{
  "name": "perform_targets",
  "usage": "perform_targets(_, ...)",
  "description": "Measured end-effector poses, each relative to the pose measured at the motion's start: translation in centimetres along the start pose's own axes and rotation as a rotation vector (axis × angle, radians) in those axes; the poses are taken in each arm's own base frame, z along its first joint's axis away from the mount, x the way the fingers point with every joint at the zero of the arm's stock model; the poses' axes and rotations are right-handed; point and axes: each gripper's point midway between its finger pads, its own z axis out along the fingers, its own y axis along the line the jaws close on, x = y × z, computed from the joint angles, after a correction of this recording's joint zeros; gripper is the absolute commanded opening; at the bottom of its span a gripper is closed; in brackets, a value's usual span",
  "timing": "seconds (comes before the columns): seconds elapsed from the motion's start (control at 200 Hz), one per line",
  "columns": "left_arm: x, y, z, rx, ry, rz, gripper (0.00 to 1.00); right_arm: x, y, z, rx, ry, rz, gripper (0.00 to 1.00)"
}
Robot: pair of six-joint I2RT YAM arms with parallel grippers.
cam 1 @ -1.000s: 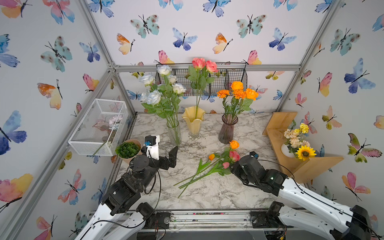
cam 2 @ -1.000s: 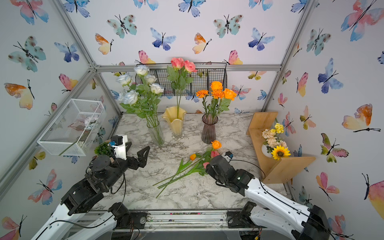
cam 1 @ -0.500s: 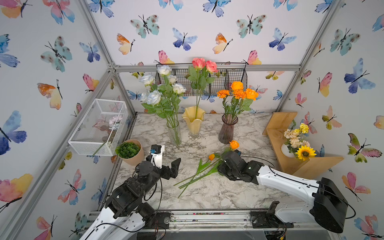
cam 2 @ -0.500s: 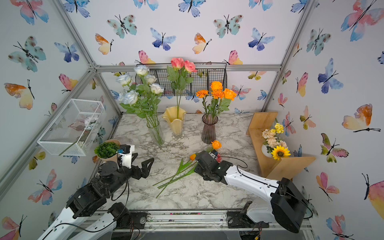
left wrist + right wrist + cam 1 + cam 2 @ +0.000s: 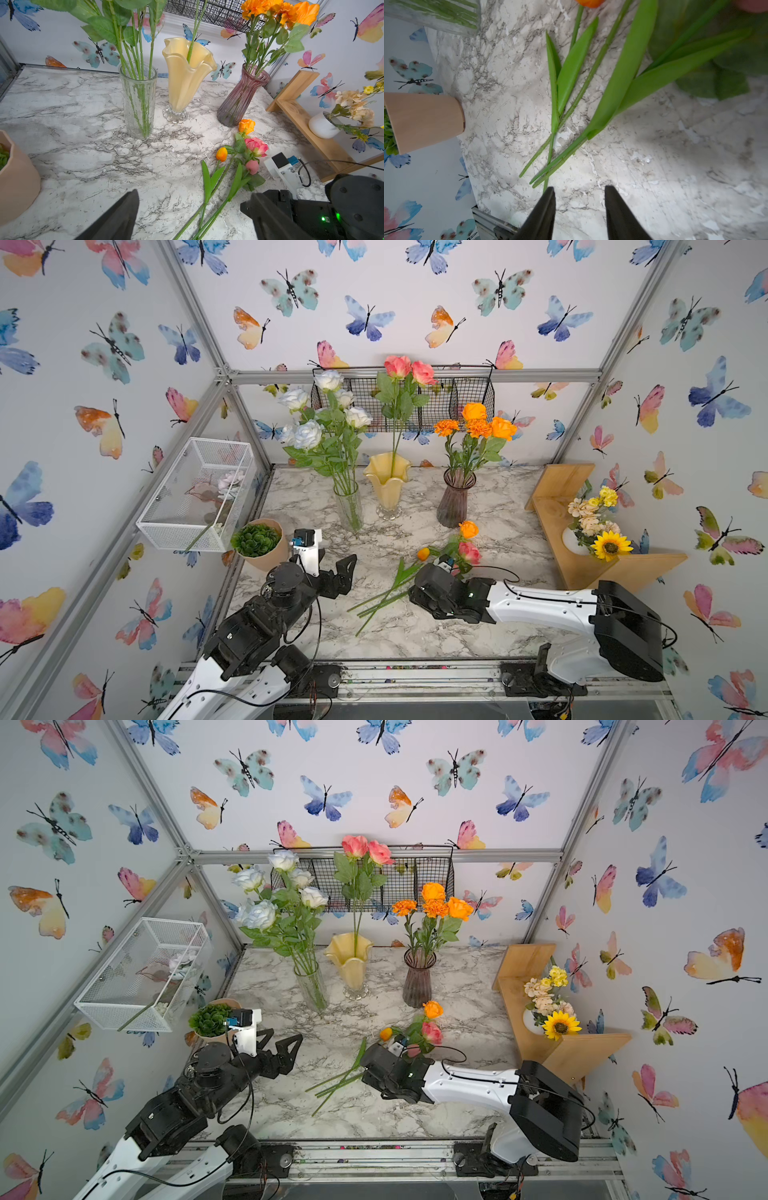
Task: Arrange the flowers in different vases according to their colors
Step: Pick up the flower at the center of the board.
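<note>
White roses (image 5: 309,433) stand in the clear glass vase (image 5: 348,504), pink roses (image 5: 405,366) in the yellow vase (image 5: 388,485), orange flowers (image 5: 478,423) in the purple vase (image 5: 455,502). Loose on the table lie an orange rose (image 5: 468,529), a pink rose (image 5: 469,551), an orange tulip (image 5: 423,553) and a pink bud (image 5: 252,166), their stems (image 5: 382,599) fanning toward the front. My left gripper (image 5: 191,199) hovers open just left of the stems. My right gripper (image 5: 579,190) is open and empty at the stem ends, under its wrist (image 5: 440,589).
A tan pot with a succulent (image 5: 259,543) sits at the left edge beside my left arm. A white mesh basket (image 5: 195,493) hangs on the left wall. A wooden shelf (image 5: 582,531) at the right holds a sunflower bouquet (image 5: 594,522). A black wire basket (image 5: 436,398) hangs behind.
My right gripper has slid from the loose flower heads leftward and frontward along the stems to their ends. The left arm has shifted only slightly. The loose flowers lie where they were.
</note>
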Motion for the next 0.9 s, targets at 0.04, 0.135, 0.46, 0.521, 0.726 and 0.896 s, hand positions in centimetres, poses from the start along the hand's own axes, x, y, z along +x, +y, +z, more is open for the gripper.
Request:
perform_targets(0.04, 0.0, 0.1, 0.0, -0.007, -0.001, -0.003, 0.87, 0.0, -0.6, 0.3, 0.011, -0.003, 0.006, 0.39)
perform_targets(0.135, 0.1, 0.4, -0.1, -0.022, 0.001, -0.006, 0.88, 0.0, -1.4, 0.8, 0.023, -0.016, 0.021, 0.38)
perform_targets(0.46, 0.4, 0.7, 0.2, -0.042, 0.015, -0.012, 0.90, -0.3, -1.7, 3.4, 0.054, -0.042, 0.032, 0.36)
perform_targets(0.521, 0.5, 0.7, 0.4, -0.045, 0.022, -0.010, 0.89, -0.5, -1.7, 3.7, 0.057, -0.045, 0.036, 0.35)
perform_targets(0.726, 0.9, 0.8, 0.9, -0.054, 0.044, -0.006, 0.87, -1.8, -1.0, 4.1, 0.043, -0.066, 0.056, 0.35)
perform_targets(0.896, 1.1, 0.8, 1.1, -0.060, 0.055, -0.005, 0.86, -2.6, -0.1, 4.5, 0.028, -0.077, 0.058, 0.34)
